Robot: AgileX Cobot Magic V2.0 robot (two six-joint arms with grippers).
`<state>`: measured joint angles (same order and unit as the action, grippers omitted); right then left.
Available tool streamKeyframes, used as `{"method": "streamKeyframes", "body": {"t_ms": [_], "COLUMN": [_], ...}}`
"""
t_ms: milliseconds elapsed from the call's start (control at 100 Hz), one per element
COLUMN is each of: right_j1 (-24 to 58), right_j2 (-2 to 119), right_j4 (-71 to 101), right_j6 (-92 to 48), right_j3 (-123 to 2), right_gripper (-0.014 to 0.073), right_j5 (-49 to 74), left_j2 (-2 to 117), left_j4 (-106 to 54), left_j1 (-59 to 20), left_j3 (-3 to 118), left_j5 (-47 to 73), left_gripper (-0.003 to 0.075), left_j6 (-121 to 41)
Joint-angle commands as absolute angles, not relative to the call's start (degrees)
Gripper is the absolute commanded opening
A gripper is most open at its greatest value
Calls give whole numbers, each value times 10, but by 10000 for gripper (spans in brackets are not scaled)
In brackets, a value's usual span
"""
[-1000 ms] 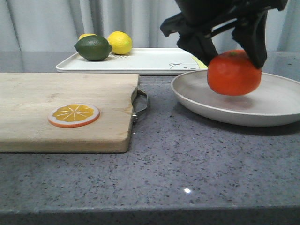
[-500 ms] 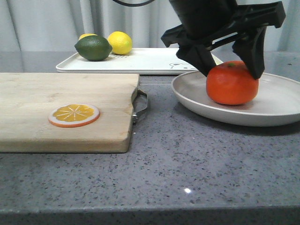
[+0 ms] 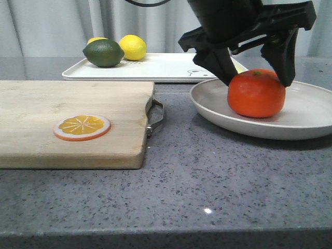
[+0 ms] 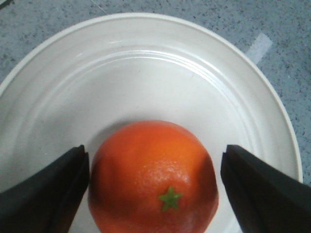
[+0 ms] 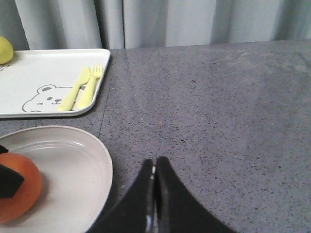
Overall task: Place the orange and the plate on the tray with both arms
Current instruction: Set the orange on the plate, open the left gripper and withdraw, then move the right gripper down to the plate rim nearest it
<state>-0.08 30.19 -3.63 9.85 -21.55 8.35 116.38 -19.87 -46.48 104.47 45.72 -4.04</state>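
Where matte plate (image 3: 306, 116) dips, glossy orange (image 3: 256, 94) sits.

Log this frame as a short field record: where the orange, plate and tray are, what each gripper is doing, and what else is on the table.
orange: resting in the plate
plate: on the grey counter, not on the tray
tray: behind the plate, holding an avocado and lemons
left gripper: open, fingers either side of the orange
right gripper: shut, empty, beside the plate
cutting board: holds an orange slice
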Motion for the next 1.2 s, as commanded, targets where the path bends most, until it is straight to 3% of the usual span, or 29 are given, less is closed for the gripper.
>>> {"method": "streamKeyframes", "body": {"t_ms": [0,190,260,700,1190], "right_j1": [-2,-2,-2,-2,-2], "right_j2": [307,307,307,307,307], "right_j4": [-38,-38,-38,-38,-38], "right_j6": [97,97,97,97,97], "right_j3": [-236,-236,-236,-236,-236], "right_gripper": [-57,-57,-57,-57,-57], "right_j5": [39,34,31,17,37], "left_j2": [1116,1084,1073,1016,786], "left_j4": [-212,-211,-209,-192,-184], "left_j1": [-470,-470,-470,-470,-419], "left_j3": [1065,1065,1065,1042,767], "left_j5": [442,453,453,495,375], "left_gripper": [536,532,498,-19,-18], "left_j6": [-40,-51,-51,-63,-48]}}
